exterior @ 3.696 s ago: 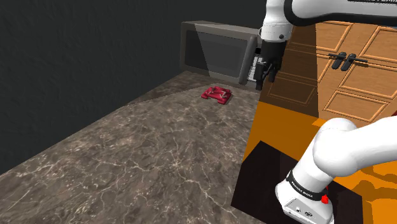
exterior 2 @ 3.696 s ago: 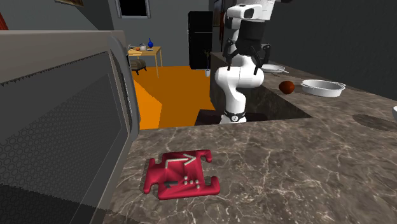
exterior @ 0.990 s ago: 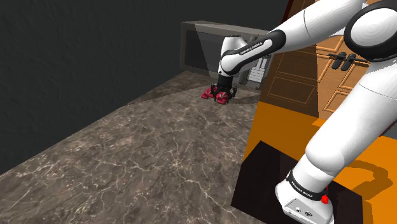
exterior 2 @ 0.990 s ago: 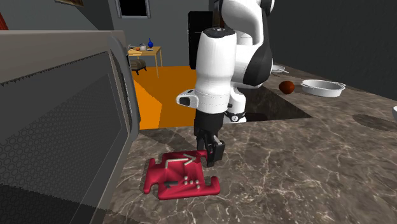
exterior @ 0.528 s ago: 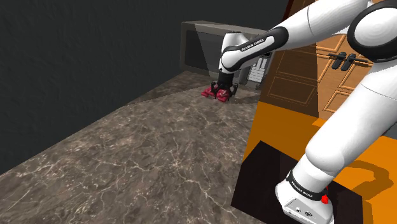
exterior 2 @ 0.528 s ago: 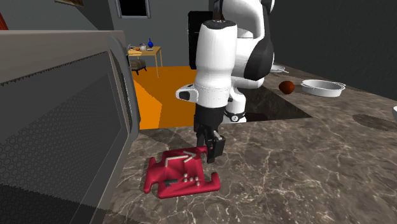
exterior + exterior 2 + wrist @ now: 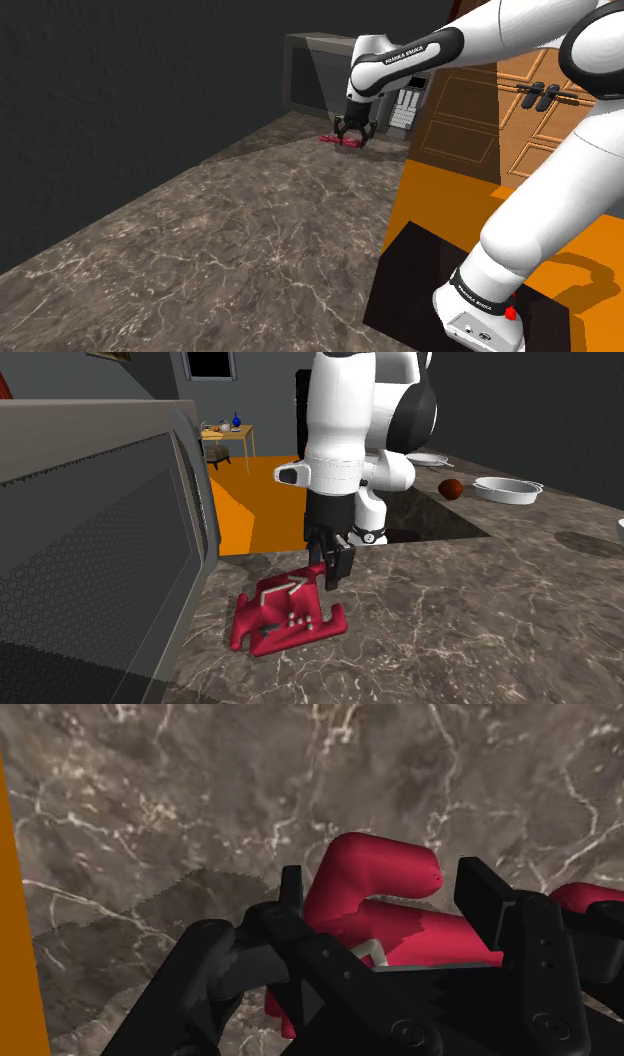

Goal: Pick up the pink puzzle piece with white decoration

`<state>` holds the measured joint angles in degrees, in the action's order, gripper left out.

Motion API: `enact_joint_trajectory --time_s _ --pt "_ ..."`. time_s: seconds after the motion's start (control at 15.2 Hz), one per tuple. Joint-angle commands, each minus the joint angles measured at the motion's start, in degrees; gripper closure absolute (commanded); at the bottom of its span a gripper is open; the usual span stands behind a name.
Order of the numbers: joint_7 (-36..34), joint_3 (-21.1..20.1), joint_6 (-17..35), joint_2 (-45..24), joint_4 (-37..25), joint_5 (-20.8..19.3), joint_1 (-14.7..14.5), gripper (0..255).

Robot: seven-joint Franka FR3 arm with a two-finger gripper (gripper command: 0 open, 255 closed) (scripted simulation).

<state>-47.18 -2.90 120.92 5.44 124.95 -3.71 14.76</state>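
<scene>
Red puzzle piece [image 7: 285,616], tilted, one edge clamped in the black gripper [image 7: 329,580]

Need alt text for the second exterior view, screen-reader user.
A white robot arm's black gripper has its jaws shut on the far edge of a pinkish-red puzzle piece with white markings, which slants up toward the jaws above a dark marbled counter. A grey microwave stands at the view's left; an orange floor lies behind.
</scene>
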Motion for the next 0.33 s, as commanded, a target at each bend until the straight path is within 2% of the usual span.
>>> enact_joint_trajectory --time_s 0.0,0.26 --pt "0.04 -0.04 -1.65 0.48 -1.16 0.09 -0.05 255" --pt "0.17 -0.04 -3.29 1.0 -2.28 0.18 -0.06 255"
